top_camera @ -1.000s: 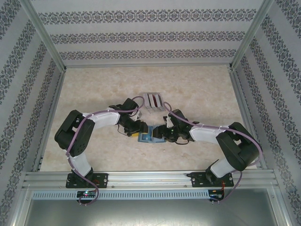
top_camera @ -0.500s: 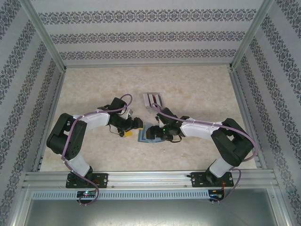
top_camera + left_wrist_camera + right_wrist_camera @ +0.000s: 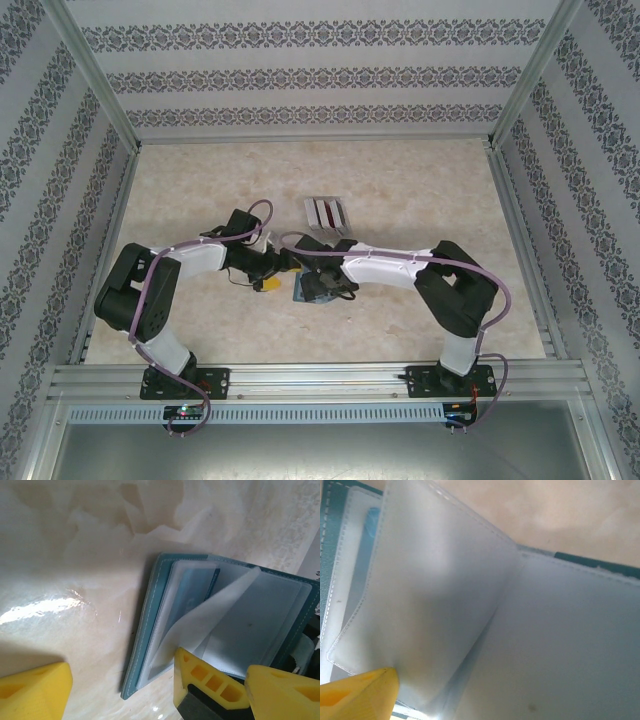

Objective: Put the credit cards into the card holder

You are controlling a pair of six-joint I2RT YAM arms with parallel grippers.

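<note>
The teal card holder (image 3: 302, 292) lies open on the table, its clear sleeve pages (image 3: 260, 615) fanned up, with a pale blue card (image 3: 192, 592) showing in one sleeve. My left gripper (image 3: 272, 272) stands open at the holder's left edge, with a yellow fingertip (image 3: 32, 690) on bare table. My right gripper (image 3: 320, 286) hovers low over the holder. One of its yellow fingers (image 3: 210, 682) presses against a lifted clear page (image 3: 430, 595); its other finger is hidden by the pages. The grey credit cards (image 3: 328, 212) with dark reddish stripes lie side by side beyond the holder.
The beige marbled tabletop (image 3: 420, 190) is fenced by aluminium rails and patterned walls. The right arm's white forearm (image 3: 385, 267) stretches leftward across the middle, just in front of the cards.
The left gripper has opened wider at the holder's left edge. The right arm has reached further left, and its gripper is now over the holder's pages.
</note>
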